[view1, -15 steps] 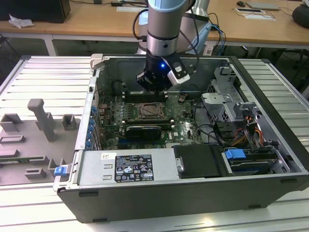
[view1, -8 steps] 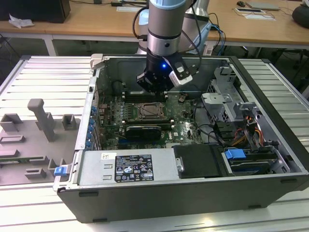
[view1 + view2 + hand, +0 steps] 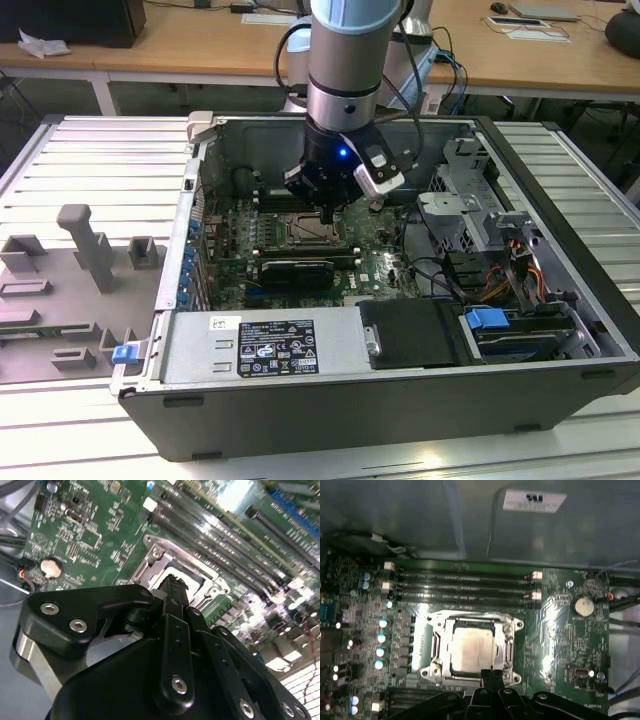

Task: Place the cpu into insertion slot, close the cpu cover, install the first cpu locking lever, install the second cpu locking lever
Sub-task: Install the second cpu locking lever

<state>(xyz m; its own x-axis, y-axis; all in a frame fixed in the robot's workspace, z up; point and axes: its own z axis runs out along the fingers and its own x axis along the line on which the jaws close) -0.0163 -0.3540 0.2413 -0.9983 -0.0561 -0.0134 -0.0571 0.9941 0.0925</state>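
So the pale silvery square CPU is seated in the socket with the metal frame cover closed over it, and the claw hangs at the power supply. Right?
One thing is wrong: the claw hangs at the socket, not the power supply, as the exterior view shows. The pale silvery square CPU does sit in the socket with the thin silver metal frame cover closed around it, seen in the first wrist view.

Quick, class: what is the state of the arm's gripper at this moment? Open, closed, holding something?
Gripper: closed, fingertips together, holding nothing visible, at the edge of the cpu cover, which lies down over the cpu in the insertion slot.
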